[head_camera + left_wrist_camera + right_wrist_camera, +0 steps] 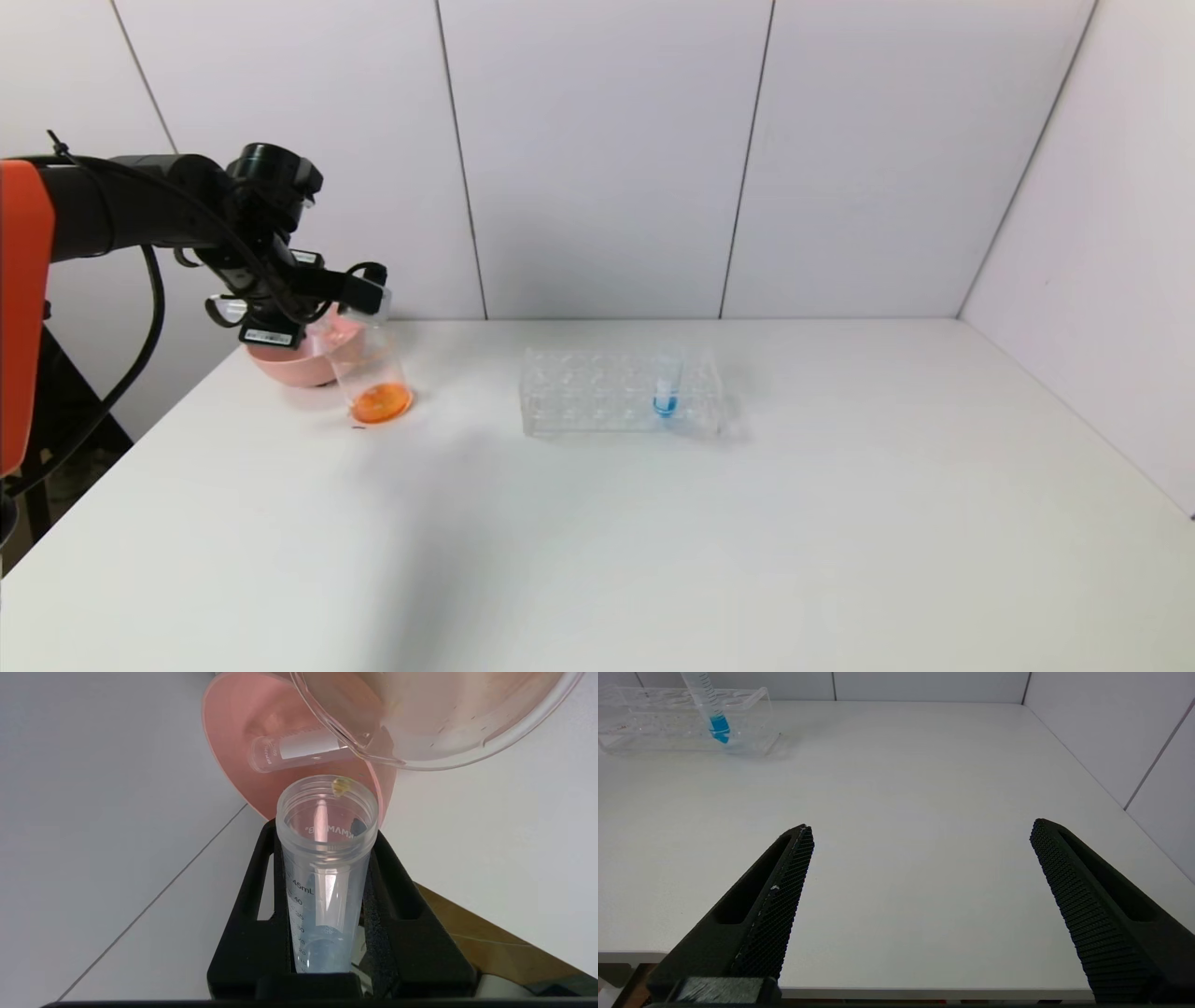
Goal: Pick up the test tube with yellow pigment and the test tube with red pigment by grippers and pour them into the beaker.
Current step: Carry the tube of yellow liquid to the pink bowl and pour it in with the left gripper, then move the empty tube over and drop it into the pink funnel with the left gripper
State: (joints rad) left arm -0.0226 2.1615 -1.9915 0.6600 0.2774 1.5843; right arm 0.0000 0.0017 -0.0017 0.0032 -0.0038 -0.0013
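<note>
Orange liquid lies at the bottom of the beaker (373, 373), which stands near the far left corner of the desk (653, 523), just in front of the pink bowl (289, 366). Above the beaker's rim is the left pincer (359, 291), and it is clenched on a clear test tube (327, 868). In the left wrist view this tube sits between the two black fingers (252, 933), with its open mouth turned toward the beaker's rim (420, 728). Inside it looks nearly drained; only a small yellowish drop (341, 786) clings at the lip, so I take it for the test tube with yellow pigment, though I cannot be fully sure from the colour. Another clear tube (299, 751), with a white label, lies on its side inside the pink bowl; I cannot tell which pigment it carried.

Near the middle of the far edge stands the transparent rack (621, 392), well apart from the beaker. One tube with blue liquid (665, 387) stands upright in it, toward its right end.

On the right side, the right pincer (920, 896) hangs over the near edge of the desk, released, its fingers wide apart and holding nothing.
</note>
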